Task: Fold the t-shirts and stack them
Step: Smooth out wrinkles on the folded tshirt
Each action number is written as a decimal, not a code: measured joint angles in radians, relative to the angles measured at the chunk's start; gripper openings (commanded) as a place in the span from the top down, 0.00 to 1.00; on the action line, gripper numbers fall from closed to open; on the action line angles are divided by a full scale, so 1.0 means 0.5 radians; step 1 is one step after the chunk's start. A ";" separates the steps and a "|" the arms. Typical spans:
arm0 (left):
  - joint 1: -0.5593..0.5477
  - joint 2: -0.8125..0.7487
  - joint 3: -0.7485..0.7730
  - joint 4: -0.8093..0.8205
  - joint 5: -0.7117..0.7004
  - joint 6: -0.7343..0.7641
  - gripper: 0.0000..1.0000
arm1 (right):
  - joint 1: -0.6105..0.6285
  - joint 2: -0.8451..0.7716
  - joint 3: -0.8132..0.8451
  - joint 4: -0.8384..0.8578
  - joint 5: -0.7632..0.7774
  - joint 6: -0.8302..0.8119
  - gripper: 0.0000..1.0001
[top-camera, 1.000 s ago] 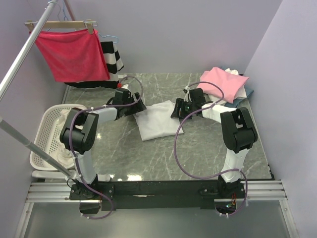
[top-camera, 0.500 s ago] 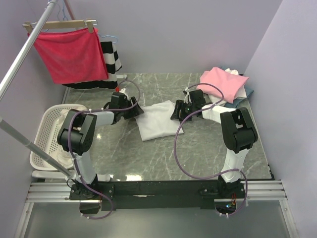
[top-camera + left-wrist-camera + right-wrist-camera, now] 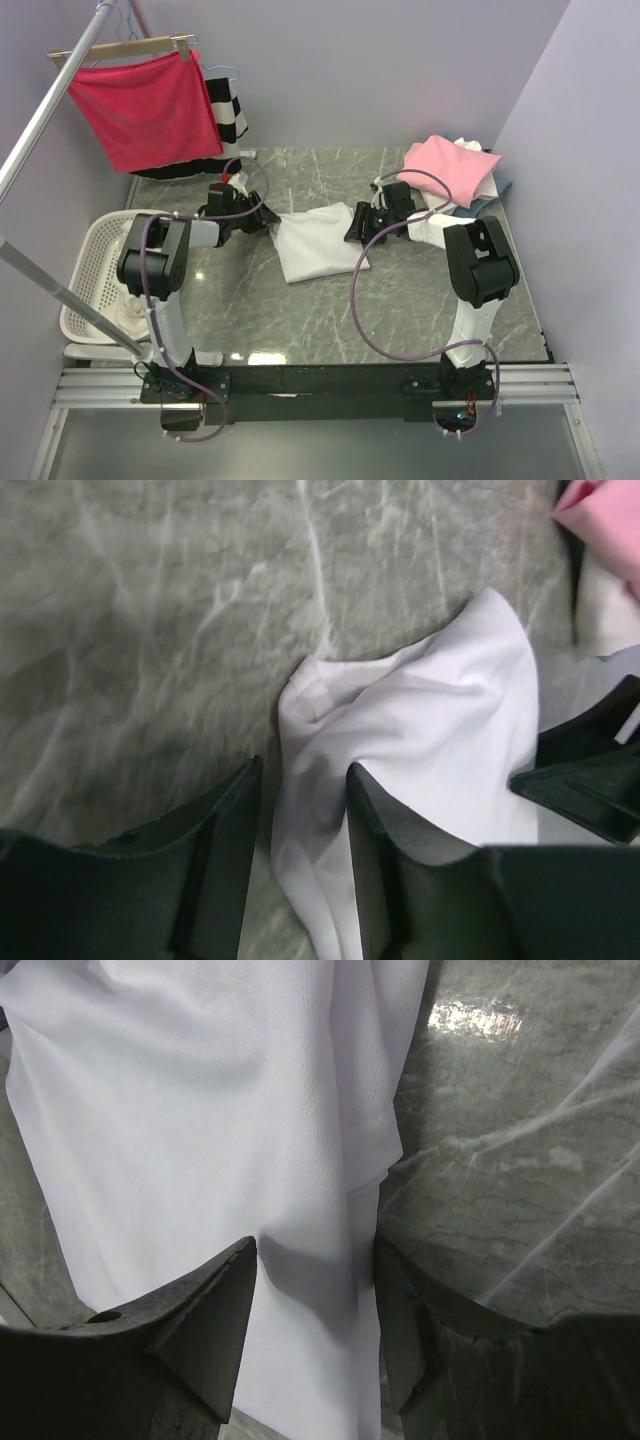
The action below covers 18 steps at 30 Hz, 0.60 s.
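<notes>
Two end effectors sit at the white t-shirt (image 3: 318,242) lying mid-surface: the left end effector (image 3: 300,810) is part open around a fold at its left edge, the right end effector (image 3: 312,1290) is open around cloth at its right edge; pink t-shirt (image 3: 450,165) tops a pile right of it

I'm looking at a grey-green marble table (image 3: 300,320) with pale veins, glossy near the front edge. At the back left I see a red cloth (image 3: 145,112) clipped to a wooden hanger (image 3: 125,47), hanging from a metal rail (image 3: 50,105) that runs diagonally. Just behind the red cloth hangs a black-and-white striped garment (image 3: 228,115). Off the table's left side sits 1 white plastic laundry basket (image 3: 88,270), its wall perforated. Plain lilac walls (image 3: 400,60) close in the back and right.
</notes>
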 measured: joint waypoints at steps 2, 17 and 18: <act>0.016 0.098 0.040 0.092 0.117 -0.038 0.57 | 0.002 0.002 0.000 0.003 -0.001 0.001 0.42; 0.172 0.528 0.095 0.990 0.883 -0.671 0.58 | 0.011 0.004 0.000 0.008 0.011 0.027 0.42; 0.201 0.527 0.087 0.996 0.896 -0.678 0.59 | 0.011 0.004 0.000 0.008 0.012 0.029 0.42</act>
